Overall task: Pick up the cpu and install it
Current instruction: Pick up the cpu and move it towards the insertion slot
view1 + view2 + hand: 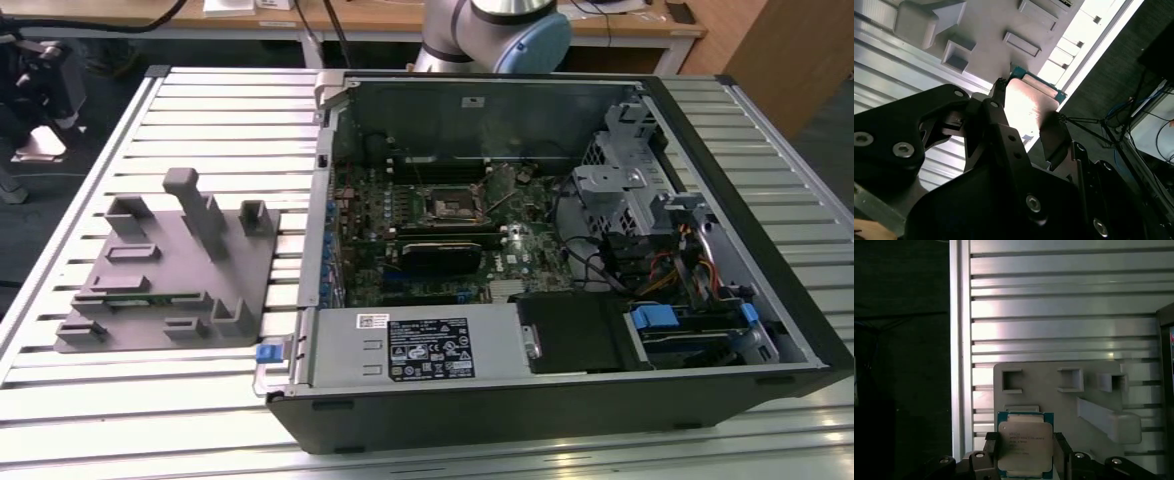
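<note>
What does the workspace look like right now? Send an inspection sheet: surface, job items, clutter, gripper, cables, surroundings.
surface: slatted metal table carrying a grey fixture and an open computer case.
job's things: cpu sits between the gripper's fingers in both wrist views, with the fixture behind it; socket is on the motherboard inside the case.
clutter: nothing seen.
gripper: gripper is shut on the cpu, gripping two opposite edges.
cables: loose cables inside the case, at the exterior view's right.
surroundings: arm's base stands behind the case, with wooden desks beyond.
</note>
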Controlling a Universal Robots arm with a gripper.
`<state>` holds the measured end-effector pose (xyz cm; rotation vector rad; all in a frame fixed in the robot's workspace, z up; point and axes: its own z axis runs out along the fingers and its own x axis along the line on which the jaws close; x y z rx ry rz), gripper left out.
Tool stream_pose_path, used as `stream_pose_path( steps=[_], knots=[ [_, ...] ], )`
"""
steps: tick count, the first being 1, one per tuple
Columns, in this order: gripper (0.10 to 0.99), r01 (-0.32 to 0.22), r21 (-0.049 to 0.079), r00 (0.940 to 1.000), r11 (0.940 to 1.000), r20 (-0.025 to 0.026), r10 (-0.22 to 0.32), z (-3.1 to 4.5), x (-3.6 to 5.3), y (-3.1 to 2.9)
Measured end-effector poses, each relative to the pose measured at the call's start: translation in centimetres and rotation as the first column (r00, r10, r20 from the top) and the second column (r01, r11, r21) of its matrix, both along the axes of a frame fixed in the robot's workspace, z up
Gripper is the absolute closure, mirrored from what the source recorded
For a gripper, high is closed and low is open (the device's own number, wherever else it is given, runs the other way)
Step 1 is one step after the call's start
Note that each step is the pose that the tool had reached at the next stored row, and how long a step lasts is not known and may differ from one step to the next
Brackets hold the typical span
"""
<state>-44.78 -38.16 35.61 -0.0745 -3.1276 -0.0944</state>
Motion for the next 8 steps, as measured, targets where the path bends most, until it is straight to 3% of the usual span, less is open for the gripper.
stream_pose_path(
  steps=[8],
  knots=[
    [0.561,0.0,0.0,1.0,1.0,0.0,0.0,1.67,0.0,0.15]
  ],
)
